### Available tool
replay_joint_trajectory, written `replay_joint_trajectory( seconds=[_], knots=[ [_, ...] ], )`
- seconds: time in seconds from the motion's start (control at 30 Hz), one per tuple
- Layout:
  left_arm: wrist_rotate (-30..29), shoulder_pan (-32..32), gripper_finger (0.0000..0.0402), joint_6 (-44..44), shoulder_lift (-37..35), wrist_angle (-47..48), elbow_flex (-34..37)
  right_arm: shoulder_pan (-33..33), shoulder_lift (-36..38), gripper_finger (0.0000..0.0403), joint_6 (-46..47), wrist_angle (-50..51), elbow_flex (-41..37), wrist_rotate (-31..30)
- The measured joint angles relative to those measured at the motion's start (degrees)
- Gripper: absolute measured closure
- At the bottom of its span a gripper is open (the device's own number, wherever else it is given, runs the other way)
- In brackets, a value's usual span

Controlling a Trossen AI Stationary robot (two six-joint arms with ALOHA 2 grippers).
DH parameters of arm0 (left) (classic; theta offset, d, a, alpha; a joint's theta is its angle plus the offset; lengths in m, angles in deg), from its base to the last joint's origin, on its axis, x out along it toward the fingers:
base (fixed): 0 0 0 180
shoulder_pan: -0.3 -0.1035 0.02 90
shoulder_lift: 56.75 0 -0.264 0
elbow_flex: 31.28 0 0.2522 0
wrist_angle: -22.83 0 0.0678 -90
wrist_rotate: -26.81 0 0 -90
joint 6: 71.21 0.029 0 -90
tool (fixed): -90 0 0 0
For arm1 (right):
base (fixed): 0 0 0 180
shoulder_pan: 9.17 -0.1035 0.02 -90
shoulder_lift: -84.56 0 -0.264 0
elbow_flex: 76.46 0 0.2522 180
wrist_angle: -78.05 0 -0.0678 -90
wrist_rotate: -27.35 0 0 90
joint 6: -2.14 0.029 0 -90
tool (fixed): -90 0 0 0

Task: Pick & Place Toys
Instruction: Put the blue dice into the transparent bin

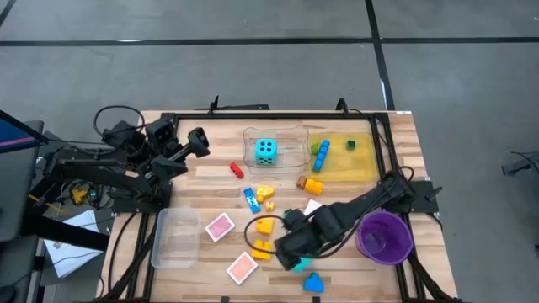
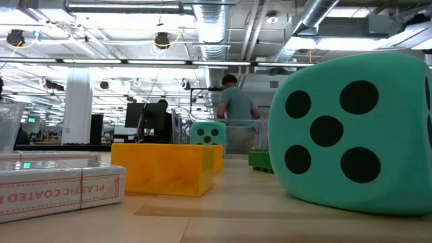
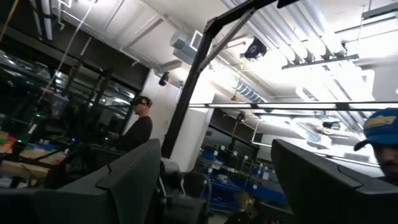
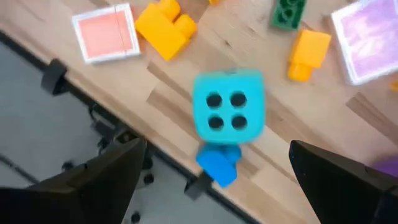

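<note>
Your right gripper [image 4: 211, 180] hangs over the turquoise foam die with black dots [image 4: 229, 107] near the table's front edge — jaws spread wide either side, nothing held, so it looks lined up for a top-down grab. A blue plastic brick [image 4: 217, 164] sits touching that die; watch it when closing. The second turquoise die [image 1: 266, 151] already lies in the clear rectangular tray [image 1: 296, 137]. Left gripper [image 1: 199, 141] is parked at the back left, jaws apart and empty.
</note>
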Motion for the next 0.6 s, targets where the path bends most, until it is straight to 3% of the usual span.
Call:
replay_joint_trajectory(
  seconds=[0.3,0.6],
  knots=[
    [-0.5,0.6,0.0100,0.0,0.0,0.4,0.0,-0.7,-9.7,0.0014,-1.2,-0.4,0.8,1.3],
    [-0.6,0.6,0.0100,-0.2,0.8,0.4,0.0,-1.5,-11.9,0.0014,-1.5,-1.8,-0.3,-1.8]
  ],
)
